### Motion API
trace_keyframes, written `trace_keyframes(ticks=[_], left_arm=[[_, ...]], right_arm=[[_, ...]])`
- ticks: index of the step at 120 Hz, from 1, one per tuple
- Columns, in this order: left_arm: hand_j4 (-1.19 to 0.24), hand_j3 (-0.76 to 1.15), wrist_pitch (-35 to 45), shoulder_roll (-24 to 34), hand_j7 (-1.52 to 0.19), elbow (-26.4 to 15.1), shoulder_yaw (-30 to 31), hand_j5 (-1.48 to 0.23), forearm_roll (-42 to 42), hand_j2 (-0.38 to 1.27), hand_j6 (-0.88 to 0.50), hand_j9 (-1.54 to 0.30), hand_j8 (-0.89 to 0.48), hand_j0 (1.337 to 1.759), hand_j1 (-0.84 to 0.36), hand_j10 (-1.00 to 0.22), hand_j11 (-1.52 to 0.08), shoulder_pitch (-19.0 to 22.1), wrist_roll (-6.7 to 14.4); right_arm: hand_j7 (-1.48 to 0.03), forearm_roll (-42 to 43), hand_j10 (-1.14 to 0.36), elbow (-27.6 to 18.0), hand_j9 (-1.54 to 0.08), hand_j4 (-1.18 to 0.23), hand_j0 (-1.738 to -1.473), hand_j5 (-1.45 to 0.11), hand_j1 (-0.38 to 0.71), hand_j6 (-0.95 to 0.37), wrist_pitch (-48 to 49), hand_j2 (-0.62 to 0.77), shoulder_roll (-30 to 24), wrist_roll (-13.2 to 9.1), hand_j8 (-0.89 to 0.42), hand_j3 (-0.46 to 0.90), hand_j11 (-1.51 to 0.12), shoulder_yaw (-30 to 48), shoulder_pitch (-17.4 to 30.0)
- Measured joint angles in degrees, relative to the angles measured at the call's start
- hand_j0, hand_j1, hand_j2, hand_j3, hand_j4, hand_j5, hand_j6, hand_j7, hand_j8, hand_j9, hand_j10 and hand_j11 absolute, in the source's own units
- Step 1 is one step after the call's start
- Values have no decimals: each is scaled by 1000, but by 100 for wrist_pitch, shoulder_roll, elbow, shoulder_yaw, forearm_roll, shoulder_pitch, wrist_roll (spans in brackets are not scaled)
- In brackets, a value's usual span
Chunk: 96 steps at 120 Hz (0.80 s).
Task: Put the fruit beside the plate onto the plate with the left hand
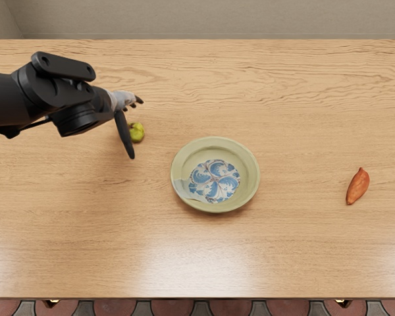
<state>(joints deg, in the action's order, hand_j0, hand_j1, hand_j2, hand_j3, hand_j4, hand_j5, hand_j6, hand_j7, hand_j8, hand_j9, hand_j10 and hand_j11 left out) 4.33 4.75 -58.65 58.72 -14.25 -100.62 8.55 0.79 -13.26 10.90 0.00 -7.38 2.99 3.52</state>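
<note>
A small yellow-green fruit [137,131] lies on the wooden table, to the left of the plate. The plate [245,161] is pale green with a blue and white pattern in its middle, and nothing lies on it. My left arm comes in from the left edge. Its hand [126,118] hovers just left of and above the fruit, fingers spread, one dark finger [124,134] pointing down beside the fruit. The hand holds nothing. Part of the fruit's left side is hidden behind that finger.
An orange-red elongated fruit [357,185] lies far to the right of the plate. The table [197,263] runs wide in front, with its front edge near the bottom of the view.
</note>
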Motion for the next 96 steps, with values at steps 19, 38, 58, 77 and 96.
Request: trace_keyframes(ticks=[19,38,58,77,96], left_arm=[[-63,0,292,0,-81,158,-49,-81,3,13,-63,-81,-63,1658,274,-63,-81,182,-84],[-107,0,372,-4,-139,209,-101,-139,6,22,-108,-139,-108,1658,221,-107,-139,362,-212],[-148,0,389,-123,-191,431,-145,-191,16,30,-148,-191,-148,1658,173,-148,-191,530,-241],[-165,0,398,-211,-214,669,-151,-214,19,33,-166,-214,-166,1658,152,-165,-214,684,-241],[-182,0,409,-245,-235,822,-138,-235,35,37,-182,-235,-182,1658,132,-181,-235,702,-210]], right_arm=[[-20,0,-15,1,-20,-15,-1658,-19,-331,-15,0,-3,0,0,-15,0,-20,0,0],[-19,0,-15,1,-19,-15,-1658,-19,-331,-15,0,-3,0,0,-15,0,-19,0,0],[-20,0,-15,1,-19,-15,-1658,-19,-331,-15,0,-3,0,0,-15,0,-19,0,0],[-20,0,-15,2,-19,-15,-1658,-19,-331,-15,0,-3,0,0,-15,0,-19,0,0],[-20,0,-15,1,-19,-15,-1658,-19,-331,-15,0,-3,0,0,-15,0,-20,0,0]])
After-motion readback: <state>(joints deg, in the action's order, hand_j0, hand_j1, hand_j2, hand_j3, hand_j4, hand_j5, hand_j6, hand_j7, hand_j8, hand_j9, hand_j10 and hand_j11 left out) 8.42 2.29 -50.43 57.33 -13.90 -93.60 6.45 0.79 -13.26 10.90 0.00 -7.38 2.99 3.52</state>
